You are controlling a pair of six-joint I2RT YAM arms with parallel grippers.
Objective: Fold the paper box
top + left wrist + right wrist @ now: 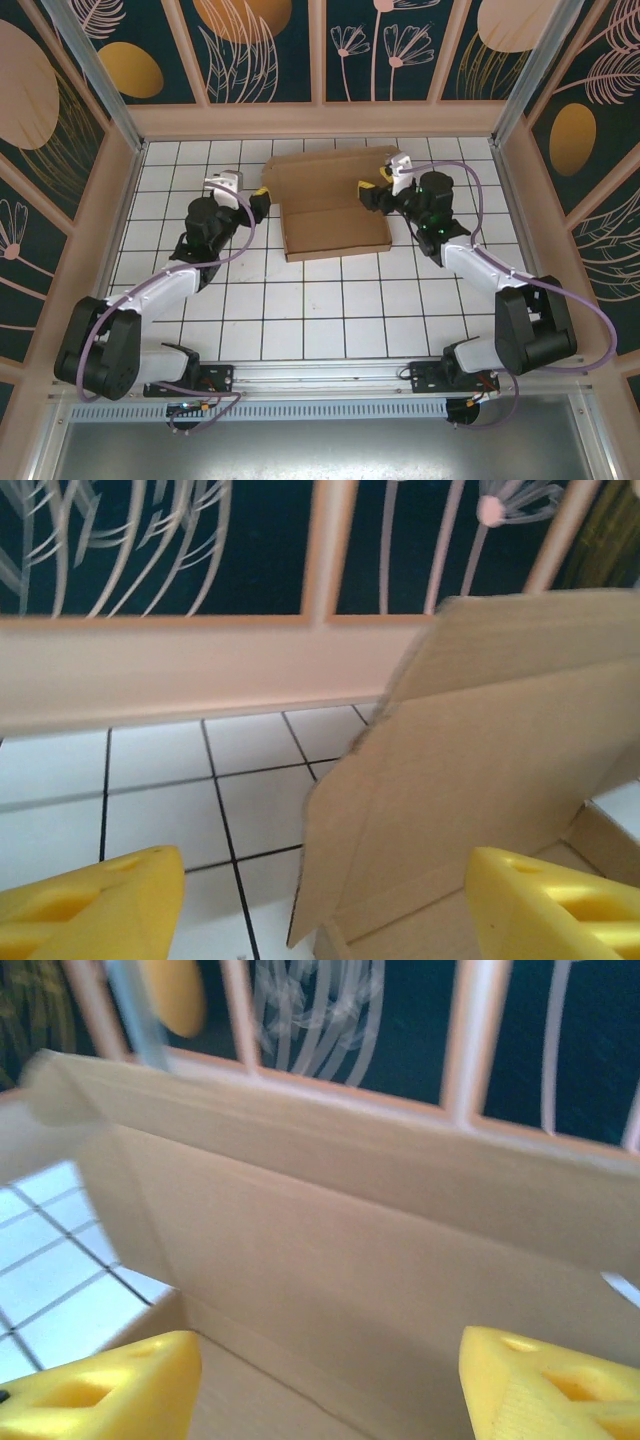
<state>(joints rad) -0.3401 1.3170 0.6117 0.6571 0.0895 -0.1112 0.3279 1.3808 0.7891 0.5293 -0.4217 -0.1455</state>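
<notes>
Bright, even light falls from above; the white desk shows only faint shadows. The top view is sharp; both wrist views are blurred, the right more so.

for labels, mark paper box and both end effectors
paper box [335,232], top external, base panel
left end effector [325,905], left wrist, midway between fingertips
right end effector [325,1385], right wrist, midway between fingertips

A white tiled tabletop with black grid lines is lying under bright, even light. A pale peach rim is enclosing it, while dark teal wall panels bearing pale flower drawings and orange ovals are rising behind. A metal rail is running along the near edge.
</notes>
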